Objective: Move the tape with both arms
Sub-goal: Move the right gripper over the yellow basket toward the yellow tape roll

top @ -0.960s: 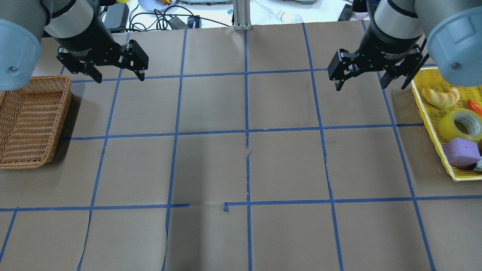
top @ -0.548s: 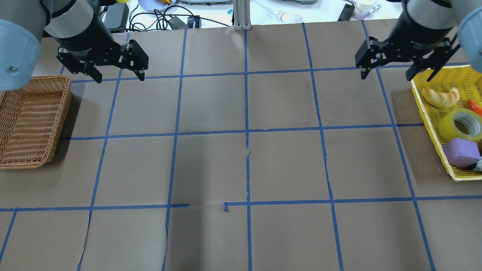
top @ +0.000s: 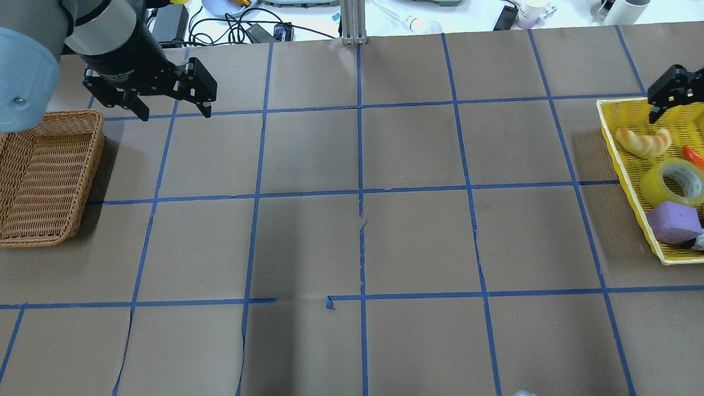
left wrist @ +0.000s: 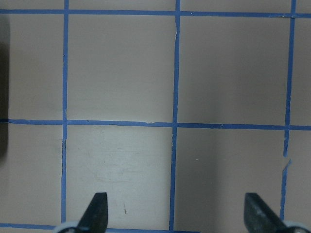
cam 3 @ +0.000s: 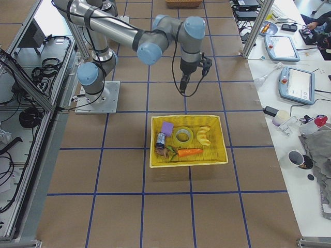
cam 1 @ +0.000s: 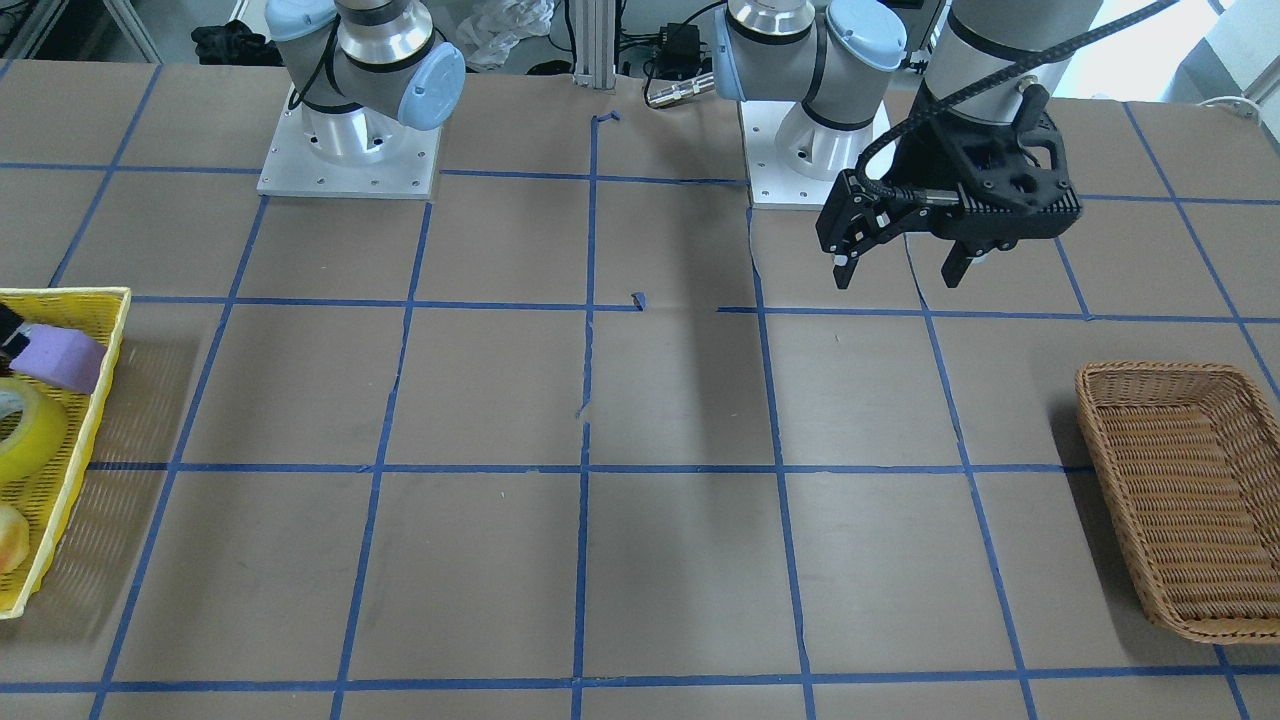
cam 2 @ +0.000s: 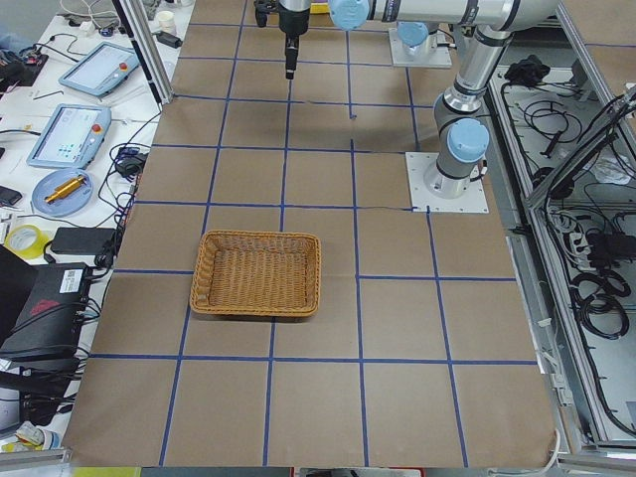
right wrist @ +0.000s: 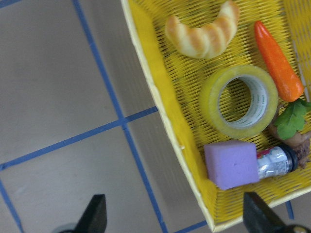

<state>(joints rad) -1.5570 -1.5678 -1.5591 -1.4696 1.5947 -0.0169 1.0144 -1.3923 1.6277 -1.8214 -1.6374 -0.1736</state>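
The yellow tape (top: 654, 184) lies flat in a yellow tray (top: 627, 181) at the table's right end. It also shows in the right wrist view (right wrist: 209, 97), the front view (cam 1: 25, 440) and the right side view (cam 3: 177, 136). My right gripper (right wrist: 176, 216) is open and empty. It hangs high over the tray's inner rim, apart from the tape. Only one of its fingers (top: 668, 91) shows in the overhead view. My left gripper (top: 176, 115) is open and empty above the table near the wicker basket (top: 44, 176). It also shows in the front view (cam 1: 896, 282).
The tray also holds a croissant (top: 643, 142), a purple block (top: 674, 221), a carrot (right wrist: 277, 63) and a small bottle (right wrist: 272, 162). The purple block touches the tape's near side. Blue tape lines grid the brown table.
My right arm has swung to the right, from over the table to over the tray's edge, and has mostly left the overhead view. My left arm has not moved.
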